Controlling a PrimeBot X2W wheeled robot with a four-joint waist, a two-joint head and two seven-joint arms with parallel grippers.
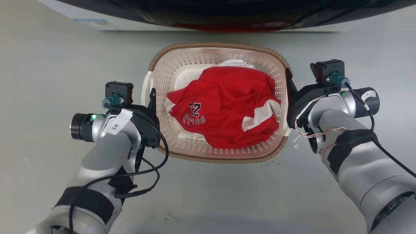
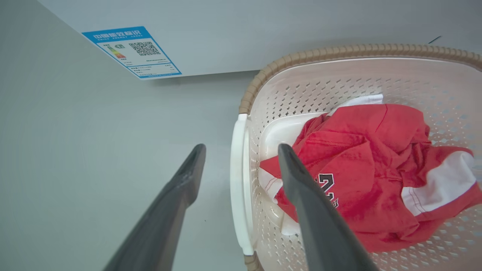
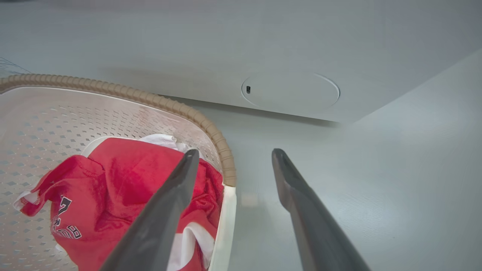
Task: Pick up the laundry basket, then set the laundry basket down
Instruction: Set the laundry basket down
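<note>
The basket (image 1: 214, 45) sits on the floor (image 1: 48, 58), dead centre in the head view, with the washer (image 1: 208, 13) just past it at 12 o'clock and a red jersey (image 1: 224, 107) heaped inside. The left gripper (image 2: 241, 148) is at the basket's 9 o'clock and the right gripper (image 3: 233, 152) at its 3 o'clock. Both are spread wide and holding nothing, and each has one finger inside the wall and one outside, straddling the left handle (image 2: 238, 180) and the right handle (image 3: 226, 226).

I read this as the grab before the lift. What I'd do:
- close both sides together so the basket doesn't get shoved sideways
- pinch the white handles, not the jersey; the right inner finger looks really close to the cloth
- lift both arms evenly and keep the rim level
- don't drift toward 12, the washer's close
</note>
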